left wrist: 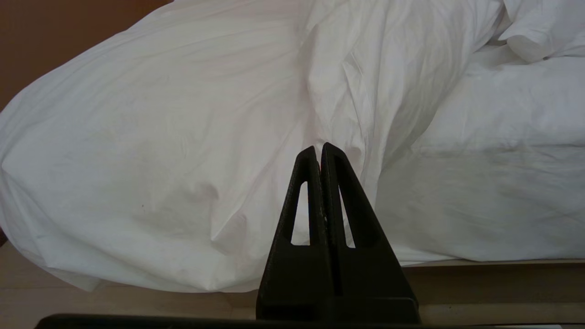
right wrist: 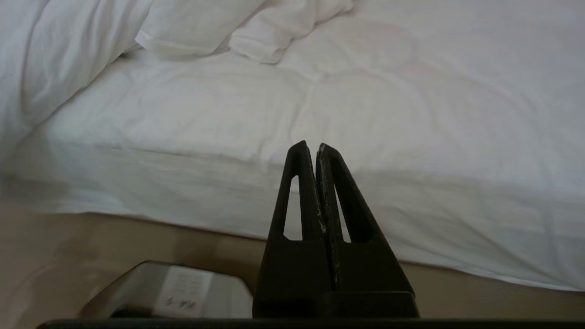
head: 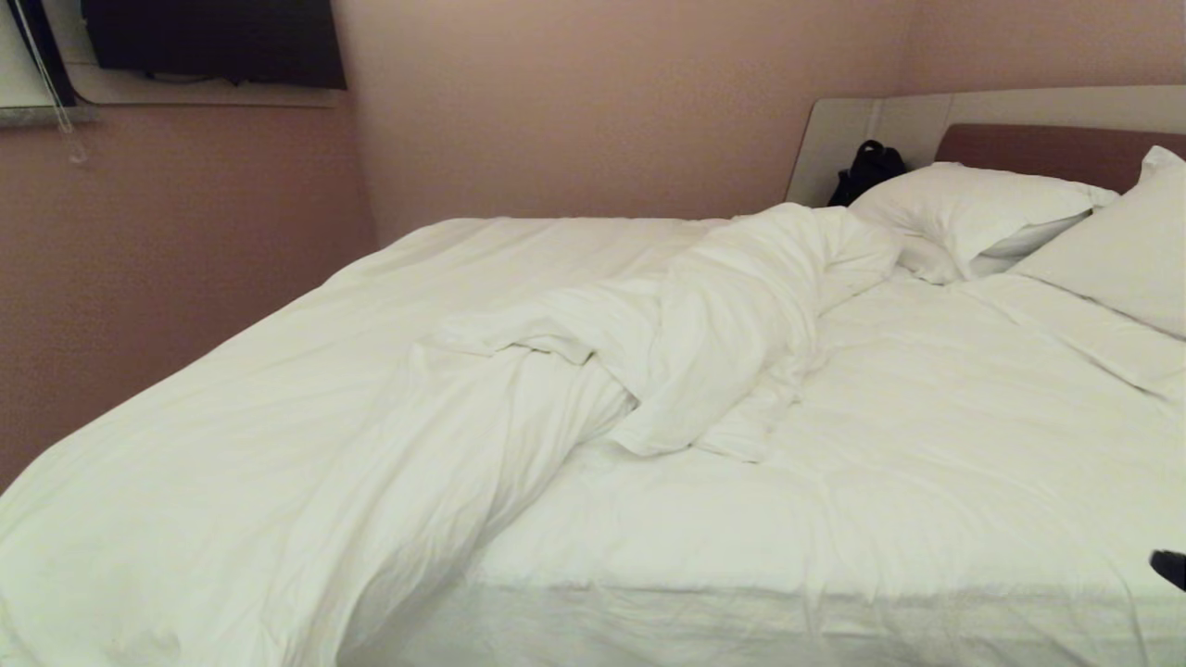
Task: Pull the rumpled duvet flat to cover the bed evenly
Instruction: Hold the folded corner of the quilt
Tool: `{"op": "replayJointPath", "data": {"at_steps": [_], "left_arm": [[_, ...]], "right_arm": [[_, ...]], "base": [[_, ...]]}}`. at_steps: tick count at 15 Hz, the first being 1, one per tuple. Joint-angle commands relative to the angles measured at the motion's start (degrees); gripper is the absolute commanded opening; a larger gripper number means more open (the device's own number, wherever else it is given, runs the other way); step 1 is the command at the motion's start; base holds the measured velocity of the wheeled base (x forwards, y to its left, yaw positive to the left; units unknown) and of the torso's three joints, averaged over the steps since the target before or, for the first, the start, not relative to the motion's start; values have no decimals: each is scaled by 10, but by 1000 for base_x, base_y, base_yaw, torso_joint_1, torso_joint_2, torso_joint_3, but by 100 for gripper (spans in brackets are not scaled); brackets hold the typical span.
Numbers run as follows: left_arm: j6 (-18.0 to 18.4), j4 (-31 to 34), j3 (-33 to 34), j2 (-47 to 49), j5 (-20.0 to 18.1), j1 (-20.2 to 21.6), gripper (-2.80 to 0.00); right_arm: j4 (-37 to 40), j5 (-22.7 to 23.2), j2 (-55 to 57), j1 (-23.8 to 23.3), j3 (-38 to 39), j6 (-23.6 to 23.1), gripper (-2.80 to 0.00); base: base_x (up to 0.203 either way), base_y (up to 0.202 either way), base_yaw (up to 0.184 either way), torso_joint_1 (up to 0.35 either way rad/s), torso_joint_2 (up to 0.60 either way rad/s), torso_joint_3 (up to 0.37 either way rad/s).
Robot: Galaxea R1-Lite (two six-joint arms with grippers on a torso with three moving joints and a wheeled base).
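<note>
Nearest to me: both grippers sit low at the bed's near edge, off the bedding. Left gripper (left wrist: 320, 148) has its fingers pressed together, nothing between them; it points at the duvet (left wrist: 183, 137) where that spills over the side toward the floor. Right gripper (right wrist: 310, 147) is the same, fingers together and empty, pointing at the mattress side under the fitted sheet (right wrist: 365, 114), with floor and a grey part of the robot base (right wrist: 183, 288) below it. In the head view I only catch a dark tip of the right arm at the lower right edge (head: 1169, 567).

Duvet (head: 306, 389) covers the left half of the bed (head: 834, 593) — fairly smooth there, hanging off the near-left corner. Its inner edge is folded back and bunched into a rumpled ridge running diagonally from the near middle up toward the pillows. Right half of the bed is uncovered, just the sheet (head: 927, 417) with light creases.

Further back: two white pillows at the head end — one (head: 973, 218) just past the top of the ridge, apparently touching it, the other (head: 1121, 250) to its right, leaning up at the frame edge. Behind them the pale headboard (head: 834, 139) with its brown panel. A small black bag-like object (head: 866, 171) sits against the headboard beside the first pillow; can't tell exactly what it is. Pink walls beyond, and a dark screen (head: 213, 37) high on the left wall.
</note>
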Motion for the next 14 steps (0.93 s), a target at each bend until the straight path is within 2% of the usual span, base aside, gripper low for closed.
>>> {"op": "replayJointPath", "data": {"at_steps": [1, 3, 6, 9, 14], "left_arm": [[0, 0, 0, 0, 0, 0, -280], [0, 0, 0, 0, 0, 0, -280], [0, 0, 0, 0, 0, 0, -280], [0, 0, 0, 0, 0, 0, -280], [0, 0, 0, 0, 0, 0, -280]], "right_arm": [[-143, 34, 222, 1, -63, 28, -280], [-173, 38, 386, 5, -179, 61, -280], [-153, 21, 595, 25, -397, 95, -280], [-74, 6, 724, 54, -581, 121, -280], [91, 6, 846, 92, -789, 193, -280]], "base": [[0, 0, 0, 0, 0, 0], [0, 0, 0, 0, 0, 0], [0, 0, 0, 0, 0, 0], [0, 0, 0, 0, 0, 0], [0, 0, 0, 0, 0, 0]]}}
